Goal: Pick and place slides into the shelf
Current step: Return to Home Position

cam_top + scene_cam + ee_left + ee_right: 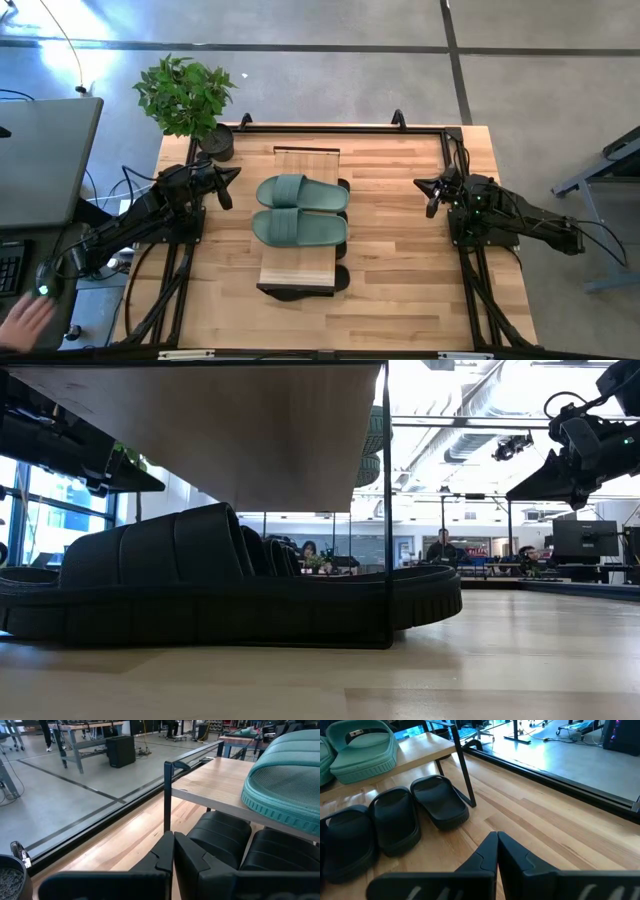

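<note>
The shelf [300, 262] stands mid-table, a light plank on a thin black frame [167, 795]. Both sage green slides [300, 193] [298, 228] lie side by side on its top, soles down. The black slides [440, 800] [395, 817] sit on the tabletop under the plank; one fills the low view [220, 590]. My left gripper [225, 185] hovers shut left of the shelf, near the far end [173, 850]. My right gripper [432, 190] hovers shut to the shelf's right [497, 845]. Both are above the tabletop and apart from everything.
A potted plant [185, 95] stands at the table's far left corner. A laptop [40, 160] sits off the table's left side, and a person's hand [25, 320] shows at the lower left. Bare tabletop [400, 250] lies between the shelf and the right arm.
</note>
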Robot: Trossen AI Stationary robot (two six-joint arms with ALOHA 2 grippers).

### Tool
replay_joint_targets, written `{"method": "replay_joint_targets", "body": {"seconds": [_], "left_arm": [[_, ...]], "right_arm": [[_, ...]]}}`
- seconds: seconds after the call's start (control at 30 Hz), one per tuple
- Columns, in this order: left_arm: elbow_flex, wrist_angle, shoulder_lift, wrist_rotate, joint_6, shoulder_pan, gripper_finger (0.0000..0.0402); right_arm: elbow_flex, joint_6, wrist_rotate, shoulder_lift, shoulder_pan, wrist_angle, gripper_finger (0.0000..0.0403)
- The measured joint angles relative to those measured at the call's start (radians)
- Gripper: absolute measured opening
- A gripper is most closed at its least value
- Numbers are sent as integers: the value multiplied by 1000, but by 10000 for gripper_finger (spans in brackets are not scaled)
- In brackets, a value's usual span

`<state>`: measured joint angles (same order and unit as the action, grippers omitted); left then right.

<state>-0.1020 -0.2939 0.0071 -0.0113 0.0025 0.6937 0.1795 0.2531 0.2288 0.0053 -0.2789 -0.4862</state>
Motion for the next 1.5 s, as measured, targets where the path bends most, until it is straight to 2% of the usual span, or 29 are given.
{"method": "replay_joint_targets", "body": {"seconds": [1.5], "left_arm": [[0, 0, 0, 0, 0, 0, 2]], "right_arm": [[0, 0, 0, 0, 0, 0, 0]]}}
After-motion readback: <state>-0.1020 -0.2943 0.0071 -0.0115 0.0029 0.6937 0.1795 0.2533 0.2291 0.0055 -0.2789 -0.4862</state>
